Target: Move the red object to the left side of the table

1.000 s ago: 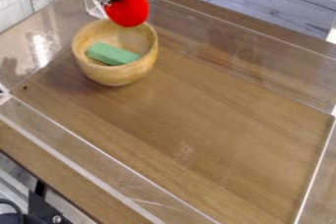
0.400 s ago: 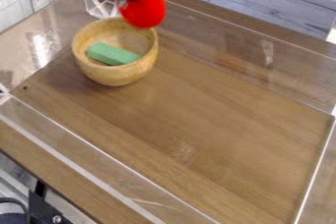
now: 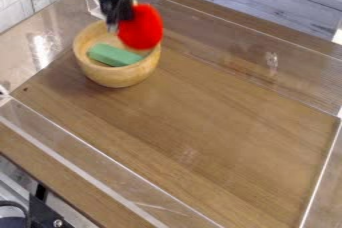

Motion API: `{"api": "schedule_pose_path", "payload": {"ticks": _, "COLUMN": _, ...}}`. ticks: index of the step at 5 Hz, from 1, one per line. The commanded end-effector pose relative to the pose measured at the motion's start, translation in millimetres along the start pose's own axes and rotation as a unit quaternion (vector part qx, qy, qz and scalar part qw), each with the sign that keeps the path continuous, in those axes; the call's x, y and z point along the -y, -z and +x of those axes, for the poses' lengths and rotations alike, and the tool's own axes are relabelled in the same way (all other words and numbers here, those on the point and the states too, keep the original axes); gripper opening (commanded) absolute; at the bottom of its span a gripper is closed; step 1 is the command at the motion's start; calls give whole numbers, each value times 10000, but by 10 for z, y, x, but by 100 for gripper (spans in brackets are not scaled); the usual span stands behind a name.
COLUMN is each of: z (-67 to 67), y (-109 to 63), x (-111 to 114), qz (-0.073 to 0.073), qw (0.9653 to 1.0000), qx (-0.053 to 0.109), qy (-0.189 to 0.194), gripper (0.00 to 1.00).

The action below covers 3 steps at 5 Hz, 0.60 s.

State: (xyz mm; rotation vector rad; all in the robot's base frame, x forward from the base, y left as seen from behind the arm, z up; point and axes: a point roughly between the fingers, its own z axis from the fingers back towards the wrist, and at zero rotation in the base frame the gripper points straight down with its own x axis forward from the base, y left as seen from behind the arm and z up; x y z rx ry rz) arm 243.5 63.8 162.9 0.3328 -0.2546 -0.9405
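The red object (image 3: pixel 142 27) is a rounded bright-red toy fruit hanging just above the right rim of the wooden bowl (image 3: pixel 118 69). My gripper (image 3: pixel 123 14) comes down from the top of the view and is shut on the fruit's upper left end; the dark fingers hide its stem. The brown wood-grain table (image 3: pixel 214 122) spreads out below and to the right of them.
A green block (image 3: pixel 115 57) lies inside the wooden bowl at the table's back left. A clear plastic rim (image 3: pixel 80 162) runs along the table's edges. Pale planks stand behind the table at the top right.
My gripper has carried the red fruit first a little right, then down and forward, so it now hangs lower over the bowl's right rim. The bowl and green block have stayed put.
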Motion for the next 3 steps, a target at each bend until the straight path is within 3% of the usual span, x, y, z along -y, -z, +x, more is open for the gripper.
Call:
{"api": "schedule_pose_path", "payload": {"ticks": 1, "z": -142, "y": 39, "x": -85, "qz": 191, "qw": 9998, "qx": 1, "qy": -101, "gripper": 0}}
{"api": "schedule_pose_path", "payload": {"ticks": 3, "z": -443, "y": 89, "x": -256, "qz": 271, "qw": 9994, "qx": -59, "qy": -186, "gripper": 0}}
